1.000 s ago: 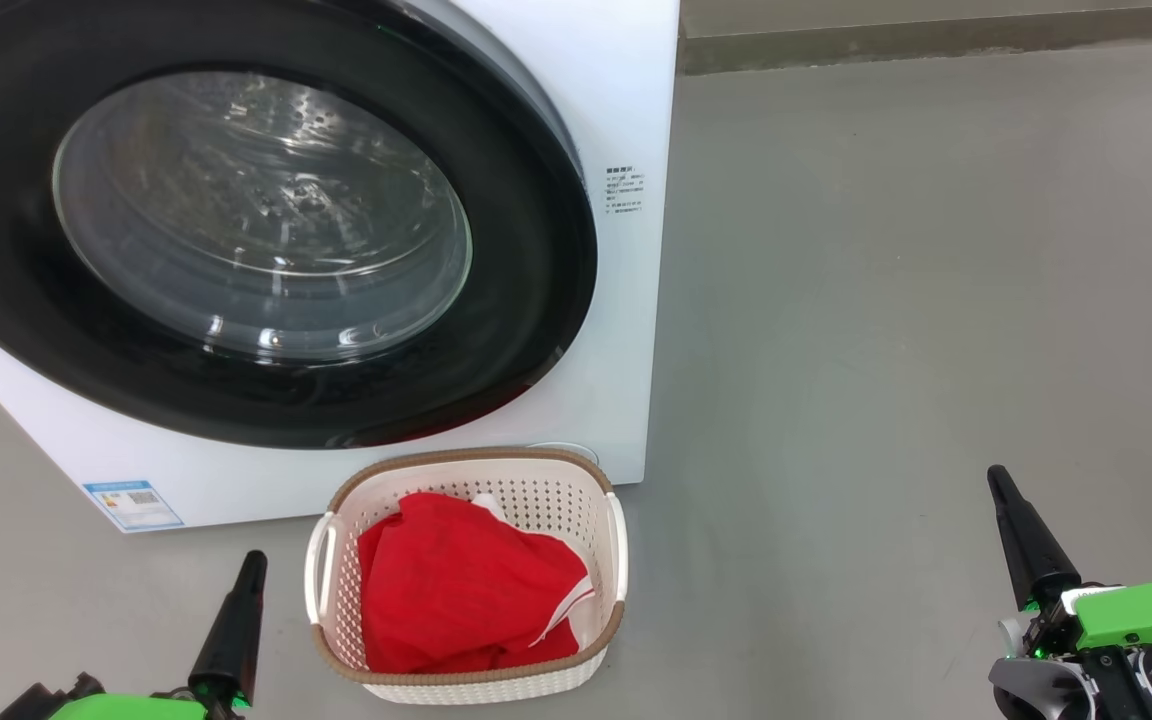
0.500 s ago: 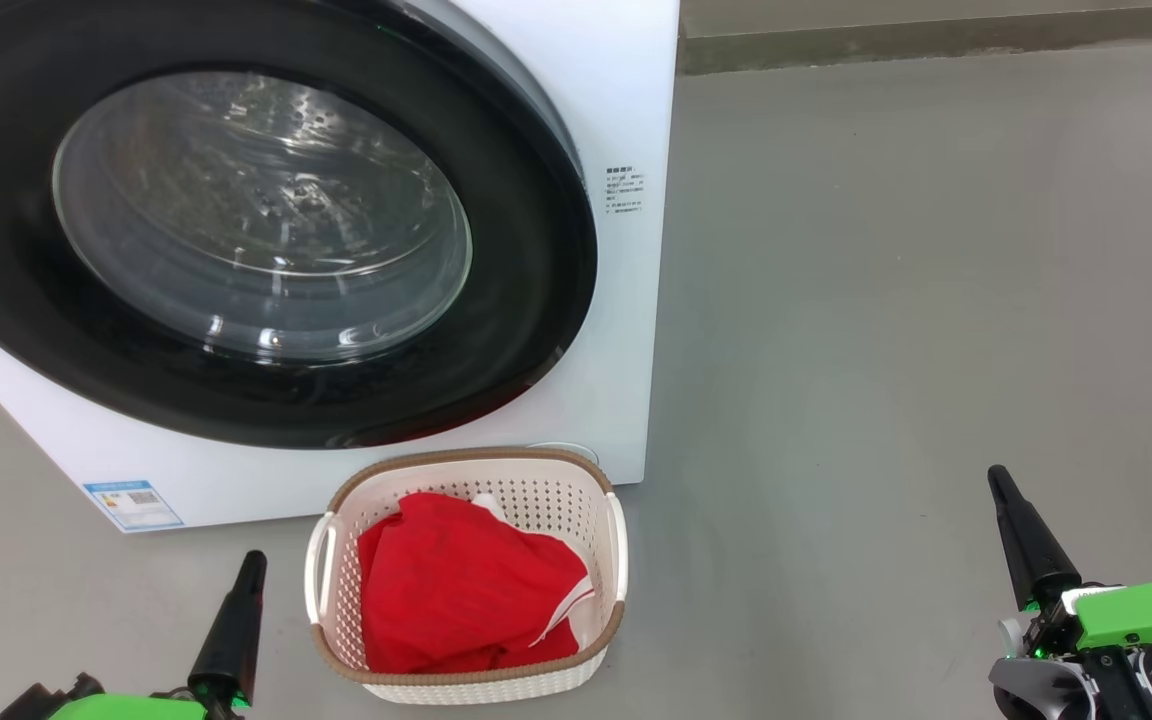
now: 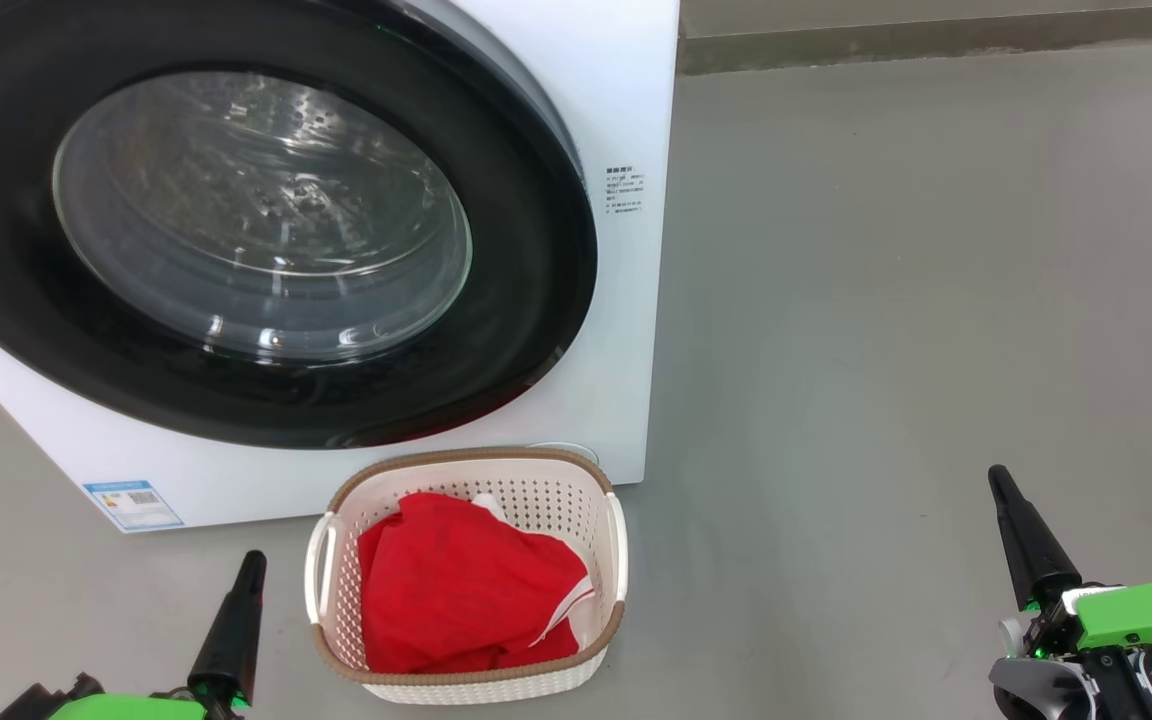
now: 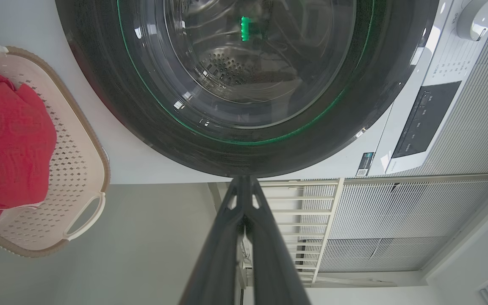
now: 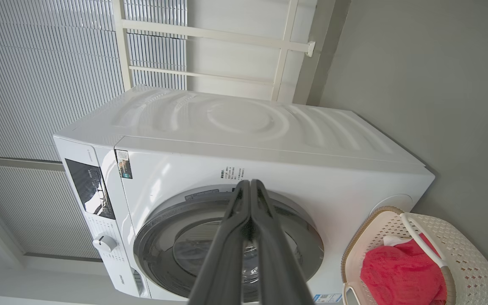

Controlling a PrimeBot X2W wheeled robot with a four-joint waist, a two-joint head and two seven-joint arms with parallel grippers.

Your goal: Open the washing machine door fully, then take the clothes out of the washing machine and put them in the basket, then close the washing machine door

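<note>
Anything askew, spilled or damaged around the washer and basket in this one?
Nothing stands out. The door sits shut on the washing machine, the red clothes lie inside the basket, and the basket stands upright.

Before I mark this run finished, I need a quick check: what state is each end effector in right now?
Left end effector: closed, holding nothing.
Right end effector: closed, holding nothing.
</note>
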